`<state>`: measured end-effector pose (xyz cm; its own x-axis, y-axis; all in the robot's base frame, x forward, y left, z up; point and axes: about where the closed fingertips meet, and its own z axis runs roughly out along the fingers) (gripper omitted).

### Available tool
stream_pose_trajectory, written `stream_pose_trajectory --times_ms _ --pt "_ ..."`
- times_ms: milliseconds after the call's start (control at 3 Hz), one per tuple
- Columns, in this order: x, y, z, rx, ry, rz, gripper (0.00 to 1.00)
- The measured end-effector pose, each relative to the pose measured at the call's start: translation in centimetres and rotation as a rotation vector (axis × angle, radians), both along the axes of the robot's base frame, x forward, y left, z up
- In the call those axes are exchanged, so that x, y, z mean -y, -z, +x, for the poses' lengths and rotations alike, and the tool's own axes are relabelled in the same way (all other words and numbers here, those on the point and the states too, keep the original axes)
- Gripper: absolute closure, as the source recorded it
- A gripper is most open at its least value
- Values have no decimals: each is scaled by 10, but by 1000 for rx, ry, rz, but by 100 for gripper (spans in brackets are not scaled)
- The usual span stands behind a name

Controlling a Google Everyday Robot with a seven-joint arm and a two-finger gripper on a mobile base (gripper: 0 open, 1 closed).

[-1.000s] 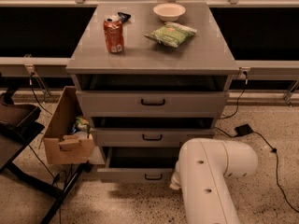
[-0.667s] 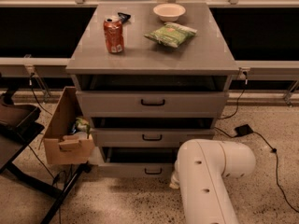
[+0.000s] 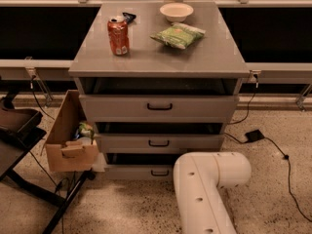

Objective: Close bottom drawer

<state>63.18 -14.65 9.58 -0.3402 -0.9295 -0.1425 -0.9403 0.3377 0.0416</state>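
Bottom drawer nearly shut, my arm low at its right end.

The bottom drawer (image 3: 136, 172) sat lowest in the grey cabinet (image 3: 156, 62), its front running left to right. A dark gap showed above it, so I judged it a little out. My gripper was hidden behind my own arm (image 3: 209, 179) by the drawer's right end, and I couldn't tell its grasp state. The drawer lay straight ahead, so the push had to go inward.

The bench (image 3: 204, 57) and the bottom drawer (image 3: 129, 172) are plain grey, and the drawer's handle (image 3: 159, 172) is black. The can (image 3: 118, 35) is orange-red, the bag (image 3: 177, 35) green, the bowl (image 3: 176, 11) cream, the cardboard box (image 3: 66, 130) tan. The floor (image 3: 273, 199) is beige with dark speckles. The arm (image 3: 204, 189) is white and hides the hand.
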Motion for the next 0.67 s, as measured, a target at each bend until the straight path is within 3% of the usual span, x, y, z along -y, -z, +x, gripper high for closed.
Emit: stream_pose_trajectory --times_ms 333,667 --pt "13 4 25 -97 -25 -68 100" --pt "13 5 24 -98 -25 -69 100"
